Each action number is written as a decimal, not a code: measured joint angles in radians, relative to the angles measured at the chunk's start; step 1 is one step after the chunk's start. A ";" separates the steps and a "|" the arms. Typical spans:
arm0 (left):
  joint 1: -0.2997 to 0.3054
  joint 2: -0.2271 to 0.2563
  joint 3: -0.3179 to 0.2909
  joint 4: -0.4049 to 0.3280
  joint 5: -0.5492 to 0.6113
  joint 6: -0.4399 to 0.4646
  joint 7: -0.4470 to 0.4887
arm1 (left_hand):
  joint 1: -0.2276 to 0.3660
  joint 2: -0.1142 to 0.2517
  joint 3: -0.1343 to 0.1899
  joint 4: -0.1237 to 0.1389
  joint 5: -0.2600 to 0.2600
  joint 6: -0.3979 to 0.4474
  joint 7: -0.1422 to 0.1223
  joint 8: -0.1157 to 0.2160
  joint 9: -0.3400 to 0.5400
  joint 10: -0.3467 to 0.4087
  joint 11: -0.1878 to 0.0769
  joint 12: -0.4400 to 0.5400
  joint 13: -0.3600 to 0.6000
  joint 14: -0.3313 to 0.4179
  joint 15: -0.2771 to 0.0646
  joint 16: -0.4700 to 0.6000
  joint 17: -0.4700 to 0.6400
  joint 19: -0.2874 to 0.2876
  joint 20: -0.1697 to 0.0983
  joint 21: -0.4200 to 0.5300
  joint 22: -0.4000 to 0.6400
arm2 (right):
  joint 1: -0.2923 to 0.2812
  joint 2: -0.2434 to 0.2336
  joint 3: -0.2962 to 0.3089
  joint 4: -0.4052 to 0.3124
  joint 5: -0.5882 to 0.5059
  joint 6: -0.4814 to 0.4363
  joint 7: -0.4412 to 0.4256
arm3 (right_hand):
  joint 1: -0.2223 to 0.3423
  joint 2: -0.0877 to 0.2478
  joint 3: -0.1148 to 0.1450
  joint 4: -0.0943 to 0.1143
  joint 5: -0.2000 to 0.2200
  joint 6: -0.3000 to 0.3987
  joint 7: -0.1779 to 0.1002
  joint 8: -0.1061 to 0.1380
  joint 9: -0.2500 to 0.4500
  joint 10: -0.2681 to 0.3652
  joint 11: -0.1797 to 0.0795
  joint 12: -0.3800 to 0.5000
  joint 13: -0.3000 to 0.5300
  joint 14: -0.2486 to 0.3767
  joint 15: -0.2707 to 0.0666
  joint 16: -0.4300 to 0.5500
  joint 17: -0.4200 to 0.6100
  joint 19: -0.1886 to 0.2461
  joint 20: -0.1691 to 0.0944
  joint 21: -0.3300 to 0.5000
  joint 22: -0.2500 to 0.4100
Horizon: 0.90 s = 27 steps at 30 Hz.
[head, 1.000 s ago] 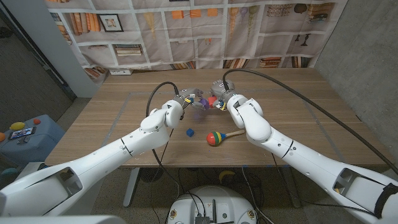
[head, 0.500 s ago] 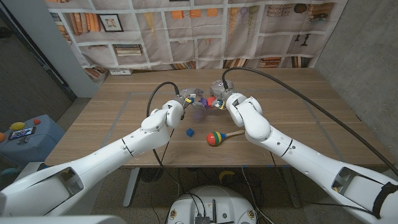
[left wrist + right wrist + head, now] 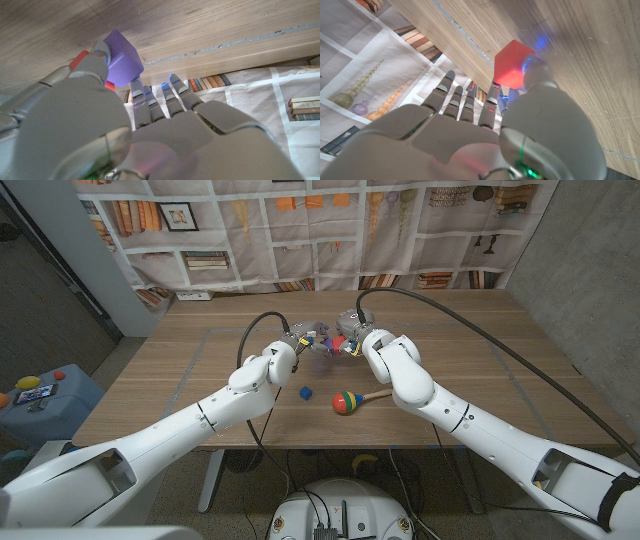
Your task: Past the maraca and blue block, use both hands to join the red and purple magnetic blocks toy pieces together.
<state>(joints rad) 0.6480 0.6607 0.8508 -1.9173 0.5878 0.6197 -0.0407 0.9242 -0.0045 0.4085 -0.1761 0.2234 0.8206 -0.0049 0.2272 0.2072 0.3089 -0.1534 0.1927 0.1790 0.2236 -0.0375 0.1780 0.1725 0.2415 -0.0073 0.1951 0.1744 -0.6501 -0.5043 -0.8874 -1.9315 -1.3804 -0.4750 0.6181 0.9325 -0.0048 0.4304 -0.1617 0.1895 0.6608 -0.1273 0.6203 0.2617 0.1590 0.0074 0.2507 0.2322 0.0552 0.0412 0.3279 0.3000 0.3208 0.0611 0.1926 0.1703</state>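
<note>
On the wooden counter [image 3: 200,370], the maraca [image 3: 350,400] serves as the landmark for all positions below.

1. Left robot hand [image 3: 303,340]: located beyond the maraca and to its left, raised above the counter surface. It is grasping the purple block [image 3: 322,343]. The left wrist view shows the purple block [image 3: 121,59] pinched between the thumb and a finger, with the remaining fingers [image 3: 167,102] extended past it. A small red patch shows beside the purple block in that view; what it belongs to cannot be determined.

2. Blue block [image 3: 306,392]: lies on the counter just left of the maraca, nearer to the robot than both hands. It is apart from the maraca and touched by neither hand.

3. Maraca: lies on its side, its striped round head toward the blue block and its pale handle pointing away to the right.

4. Red block [image 3: 339,341]: held beyond the maraca, directly next to the purple block. Whether the two blocks are touching cannot be determined from the head view.

5. Right robot hand [image 3: 356,335]: located beyond the maraca, slightly to its right, facing the left robot hand. It is grasping the red block. The right wrist view shows the red block [image 3: 514,69] against the thumb, with the remaining fingers [image 3: 454,102] extended.
</note>
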 measured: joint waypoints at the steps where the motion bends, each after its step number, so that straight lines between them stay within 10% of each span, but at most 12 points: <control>1: 0.000 0.000 0.000 0.001 0.000 -0.001 0.000 | 0.000 0.000 0.000 0.000 0.000 0.000 0.000 0.000 0.000 0.000 0.000 0.000 0.000 0.000 0.000 0.000 0.000 0.000 0.000 0.000 0.000 | 0.000 0.000 0.000 -0.001 0.000 0.000 0.001 | 0.000 0.000 -0.001 0.001 0.000 0.000 0.000 0.000 0.000 0.000 0.000 -0.001 0.000 0.000 0.000 0.000 0.000 -0.004 0.004 0.000 0.000; 10: -0.001 -0.001 0.001 0.002 0.000 -0.004 0.000 | 0.005 0.008 -0.001 -0.002 0.000 0.000 0.000 0.000 0.000 0.000 0.000 0.000 0.000 0.000 0.000 0.000 0.000 0.000 0.000 0.000 0.000 | 0.001 0.003 -0.004 -0.005 -0.010 -0.002 0.019 | 0.006 -0.007 -0.021 -0.001 0.000 -0.049 -0.008 0.009 -0.007 -0.026 0.025 -0.020 0.002 -0.013 0.020 -0.007 0.000 -0.018 0.018 -0.004 0.000; 27: -0.001 0.001 -0.003 0.004 -0.007 -0.009 0.002 | 0.005 0.008 -0.004 -0.001 0.004 0.000 0.000 -0.004 -0.001 0.000 0.000 0.000 0.000 0.000 0.000 0.000 0.000 0.000 0.000 0.000 0.000 | 0.005 0.013 -0.006 -0.002 -0.039 -0.003 0.061 | -0.014 -0.027 -0.041 0.005 -0.008 -0.214 0.042 -0.057 -0.016 -0.089 0.051 -0.038 0.008 -0.044 0.052 -0.030 0.003 -0.049 0.034 -0.005 0.000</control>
<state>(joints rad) 0.6474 0.6617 0.8477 -1.9134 0.5808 0.6110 -0.0388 0.9295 0.0035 0.4047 -0.1767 0.2273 0.8205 -0.0049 0.2227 0.2064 0.3088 -0.1535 0.1927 0.1789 0.2235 -0.0375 0.1780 0.1725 0.2415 -0.0073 0.1952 0.1744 -0.6447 -0.4912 -0.8935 -1.9334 -1.4192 -0.4782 0.6790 0.9185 -0.0315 0.3897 -0.1564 0.1810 0.4468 -0.0857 0.5633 0.2458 0.0699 0.0581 0.2126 0.2397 0.0107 0.0932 0.2978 0.3030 0.2721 0.0950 0.1880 0.1701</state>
